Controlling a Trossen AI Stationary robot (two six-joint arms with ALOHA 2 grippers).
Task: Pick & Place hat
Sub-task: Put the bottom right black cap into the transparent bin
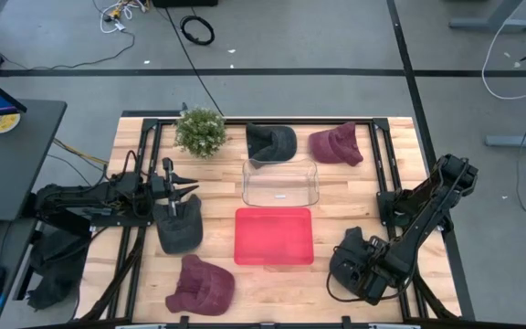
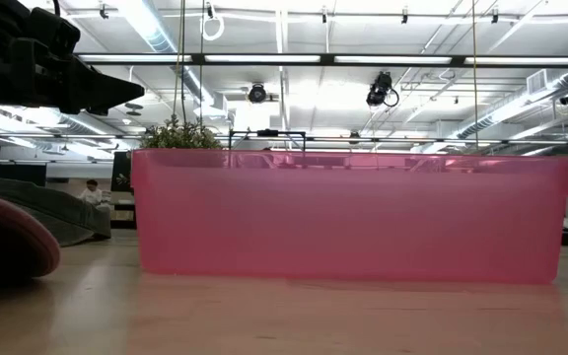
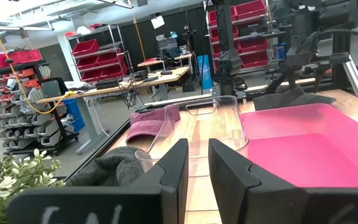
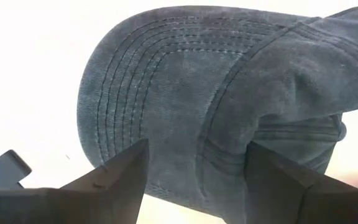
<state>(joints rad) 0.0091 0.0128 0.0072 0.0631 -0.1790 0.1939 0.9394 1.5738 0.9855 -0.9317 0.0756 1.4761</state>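
Observation:
My right gripper [image 1: 352, 259] is open and points down over a dark grey cap [image 4: 229, 106] near the table's right front. In the right wrist view its fingers stand on either side of the cap where the stitched brim meets the crown. My left gripper [image 1: 188, 186] hovers level at the table's left, its fingers a narrow gap apart and holding nothing. It is just beyond another dark grey hat [image 1: 179, 226], which lies on the table. A maroon hat [image 1: 201, 285] lies at the near edge. A dark hat [image 1: 270, 142] and a maroon hat [image 1: 336, 144] lie at the far edge. My right gripper comes at the dark grey cap from above, with one finger [image 4: 120, 171] on each side of it, across the seam between brim and crown [image 4: 216, 134]. I cannot tell whether the fingers touch the cap. The cap lies on the table.
A pink bin [image 1: 274, 236] sits at the table's centre, with a clear bin [image 1: 281, 183] just beyond it. A potted plant [image 1: 201, 131] stands at the far left. In the low view the pink bin [image 2: 353, 212] fills the middle, and the maroon hat [image 2: 8, 237] lies at its left.

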